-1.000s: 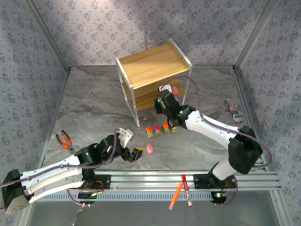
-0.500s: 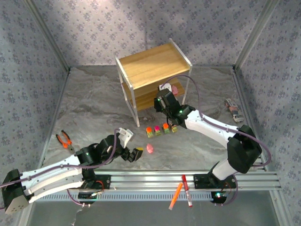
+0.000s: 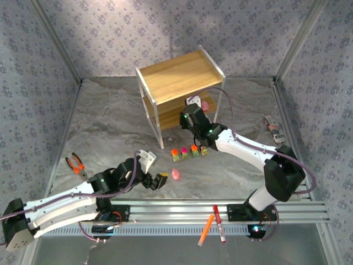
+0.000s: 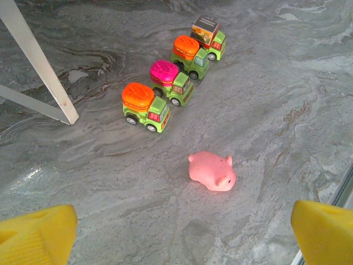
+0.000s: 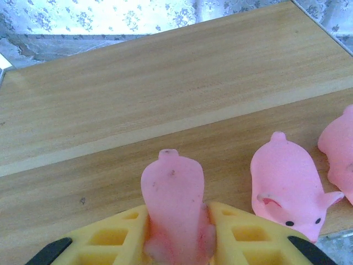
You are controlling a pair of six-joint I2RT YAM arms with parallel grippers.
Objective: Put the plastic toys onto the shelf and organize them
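Pig nearly on the lower board.
My right gripper has edged deeper into the shelf, clamped on a pink pig just above the board; release looks near, and two pigs lie just right of it. My left gripper hangs spread, a loose pig ahead between its fingers, trucks beyond.

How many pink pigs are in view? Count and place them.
4. One pig lies on the table near the trucks. The held pig is in the right gripper over the shelf board. Two pigs lie on that board beside it, one cut off by the frame.
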